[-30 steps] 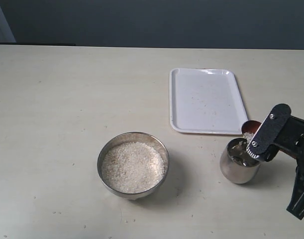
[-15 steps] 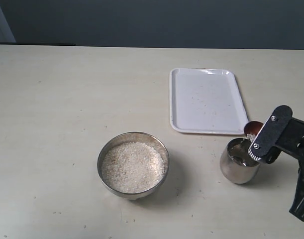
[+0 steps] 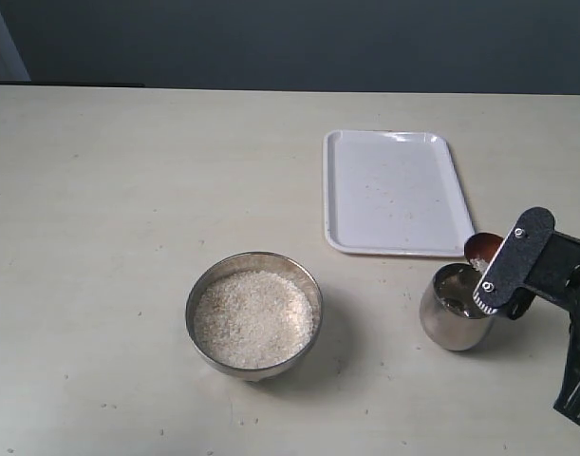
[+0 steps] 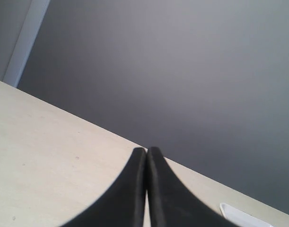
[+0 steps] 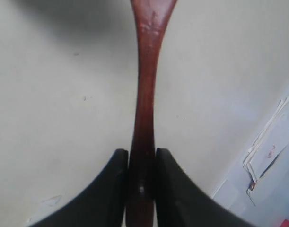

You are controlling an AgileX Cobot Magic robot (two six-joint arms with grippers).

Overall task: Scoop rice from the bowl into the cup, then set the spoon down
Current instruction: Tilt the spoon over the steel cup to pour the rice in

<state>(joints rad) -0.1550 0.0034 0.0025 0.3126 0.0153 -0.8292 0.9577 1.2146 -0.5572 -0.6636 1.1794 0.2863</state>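
The wide steel bowl (image 3: 191, 302) sits near the table's front middle, filled with white rice (image 3: 254, 319). The small polished steel cup (image 3: 442, 327) stands to its right, below the tray's corner. My right gripper (image 3: 499, 281) hangs just over the cup's right rim, shut on the thin handle of the dark reddish-brown wooden spoon (image 5: 147, 90). The spoon's oval head (image 3: 481, 247) is tipped above the cup's far rim. The cup's contents are partly hidden by the gripper. My left gripper (image 4: 146, 151) is shut and empty above bare table, and out of the exterior view.
A white rectangular tray (image 3: 396, 190) lies behind the cup, with a few specks on it. Stray grains dot the table in front of the bowl and cup. The table's far edge meets a dark wall.
Some white grains still show at the spoon's head over the cup. My right gripper has shifted slightly with the spoon. Bowl and cup have not moved.
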